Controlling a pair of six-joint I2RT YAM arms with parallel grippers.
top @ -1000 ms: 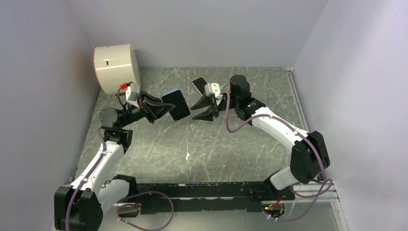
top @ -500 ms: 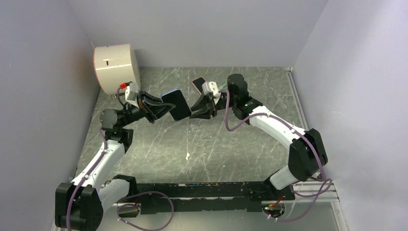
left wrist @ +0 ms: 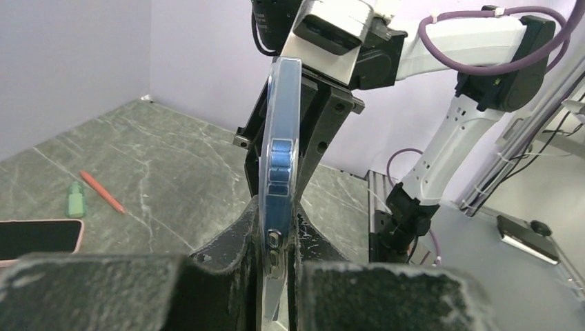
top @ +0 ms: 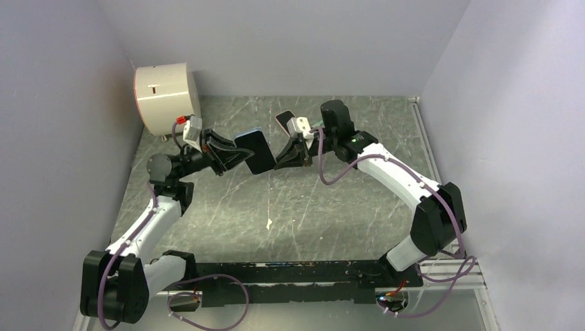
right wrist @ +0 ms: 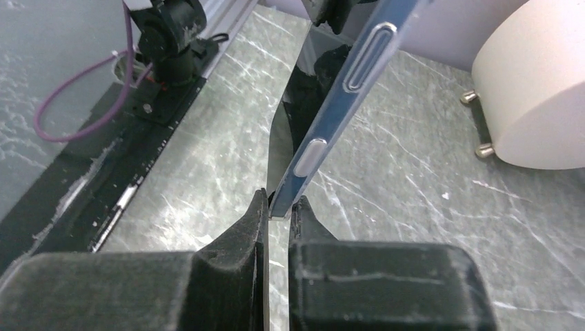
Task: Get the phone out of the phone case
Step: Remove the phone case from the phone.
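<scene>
The left jaws grip one end of the cased phone (top: 252, 150) in the air above the far middle of the worktop (top: 296, 207), and the right jaws pinch its opposite corner, so the hold seems set, and next, I think, the phone case (left wrist: 281, 138) must be peeled away.

1. My left arm (top: 148, 221) rises from its base, bends at the elbow, and points its wrist at the phone (top: 252, 152) from the phone's left.
2. My left gripper (top: 233, 155) is clamped on the phone's near end, one finger (left wrist: 238, 238) on each face.
3. My right arm (top: 400, 179) arcs in, wrist aimed at the phone from its right.
4. My right gripper (top: 279, 163) is pinched tight on the phone's far corner, fingertips (right wrist: 256, 210) nipping its thin edge.
5. The two grippers face each other with the phone between them.
</scene>
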